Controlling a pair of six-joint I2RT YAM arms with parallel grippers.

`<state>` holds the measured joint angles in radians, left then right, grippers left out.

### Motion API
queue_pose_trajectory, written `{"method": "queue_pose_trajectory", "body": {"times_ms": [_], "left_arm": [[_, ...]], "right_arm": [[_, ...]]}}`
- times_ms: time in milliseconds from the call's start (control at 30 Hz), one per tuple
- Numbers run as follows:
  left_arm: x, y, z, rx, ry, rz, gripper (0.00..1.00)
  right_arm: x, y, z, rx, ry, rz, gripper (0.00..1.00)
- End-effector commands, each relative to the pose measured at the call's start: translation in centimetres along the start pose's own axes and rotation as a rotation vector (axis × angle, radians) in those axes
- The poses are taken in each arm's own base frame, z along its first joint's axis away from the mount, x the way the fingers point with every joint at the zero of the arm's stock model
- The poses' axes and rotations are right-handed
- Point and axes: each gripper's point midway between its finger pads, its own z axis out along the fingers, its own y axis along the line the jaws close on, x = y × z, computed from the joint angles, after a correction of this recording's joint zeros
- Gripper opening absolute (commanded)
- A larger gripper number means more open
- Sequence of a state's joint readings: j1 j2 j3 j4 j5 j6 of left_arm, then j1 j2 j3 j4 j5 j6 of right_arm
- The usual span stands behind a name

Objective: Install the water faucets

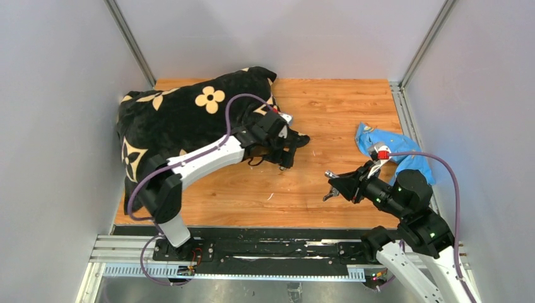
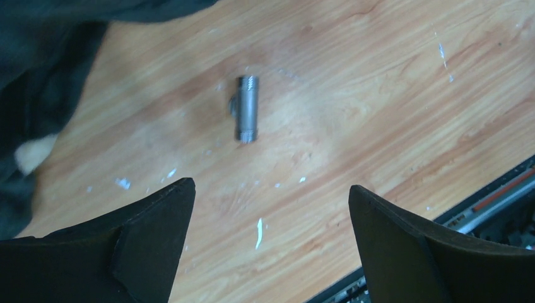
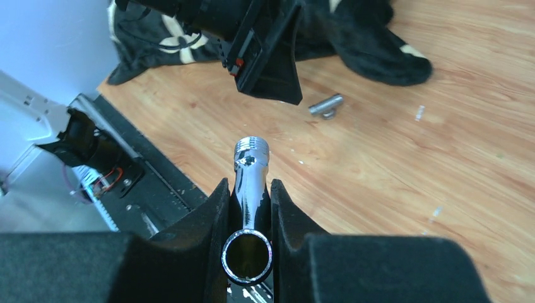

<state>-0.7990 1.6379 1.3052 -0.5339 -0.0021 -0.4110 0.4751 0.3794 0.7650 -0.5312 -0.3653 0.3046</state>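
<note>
On the orange-brown wooden tabletop [image 1: 328, 113], beside the black blanket with tan flowers [image 1: 176, 113], nothing is joined yet. The right claw [image 3: 249, 189] is clamped on the shiny chrome tap piece [image 3: 251, 165], held off the wood. The left claw [image 2: 270, 189] gapes wide. The short grey threaded metal fitting [image 2: 247, 108] lies loose just ahead of its gap, untouched. By my judgement, what is left is picking it up and mating the two parts.

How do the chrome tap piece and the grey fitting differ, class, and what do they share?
The chrome tap piece is clamped in the right gripper; the grey fitting lies loose on the table ahead of the open left gripper. The tap piece is mirror-shiny; the fitting is dull. Both are threaded metal.
</note>
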Motion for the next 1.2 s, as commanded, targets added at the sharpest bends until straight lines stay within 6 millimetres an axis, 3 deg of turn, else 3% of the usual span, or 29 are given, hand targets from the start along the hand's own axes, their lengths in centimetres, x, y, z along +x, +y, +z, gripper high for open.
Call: {"method": "queue_pose_trajectory", "body": {"times_ms": [0,200,500,1000,1167], "left_arm": [[-0.3,-1.4,2.4,-0.001,0.07,0.132,0.96],[1.5,0.2,6.5,-0.078,0.219,0.213,0.82],[3.5,0.9,9.0,-0.075,0.304,0.216,0.67],[2.7,1.2,10.8,-0.098,0.34,0.239,0.47],[2.3,1.8,10.5,-0.13,0.33,0.237,0.46]], "right_arm": [[-0.7,-2.5,-0.9,0.159,-0.012,-0.015,0.0],[-1.2,-3.2,-1.6,0.214,-0.052,-0.001,0.0],[-1.1,-3.7,-1.4,0.24,-0.029,-0.007,0.0],[-0.8,-4.3,0.0,0.244,0.042,-0.039,0.0],[-0.6,-4.5,0.7,0.236,0.066,-0.041,0.01]]}}
